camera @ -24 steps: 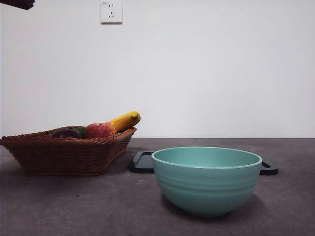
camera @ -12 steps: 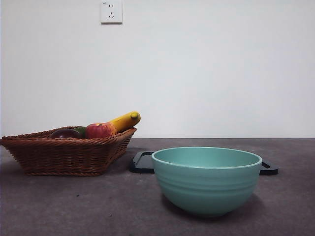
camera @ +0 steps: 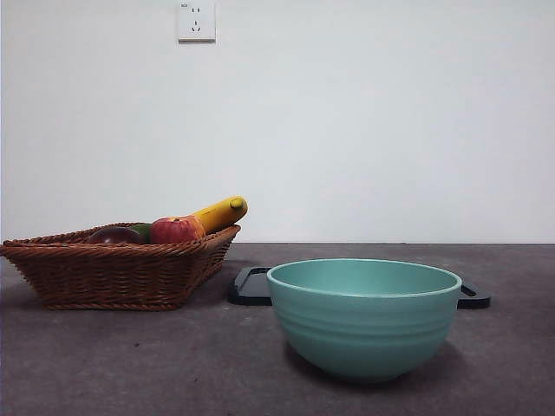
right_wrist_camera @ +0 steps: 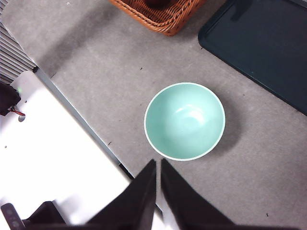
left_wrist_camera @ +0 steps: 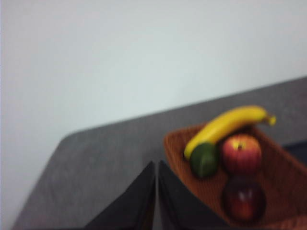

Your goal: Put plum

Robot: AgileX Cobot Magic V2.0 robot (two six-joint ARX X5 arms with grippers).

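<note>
Since leaving the front view's corner, aims left gripper (left_wrist_camera: pixel 156 166) nearly level. With jaws clenched empty on both arms, no grasp yet.

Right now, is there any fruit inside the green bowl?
No, the right wrist view looks straight down into the bowl and it is empty; the plum lies in the basket.

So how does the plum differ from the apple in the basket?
The plum is dark maroon-purple all over; the apple is brighter red with yellow patches. In the left wrist view the apple sits beside the banana and green fruit, the plum apart from them. Both are round, glossy, similar in size, inside the wicker basket.
</note>
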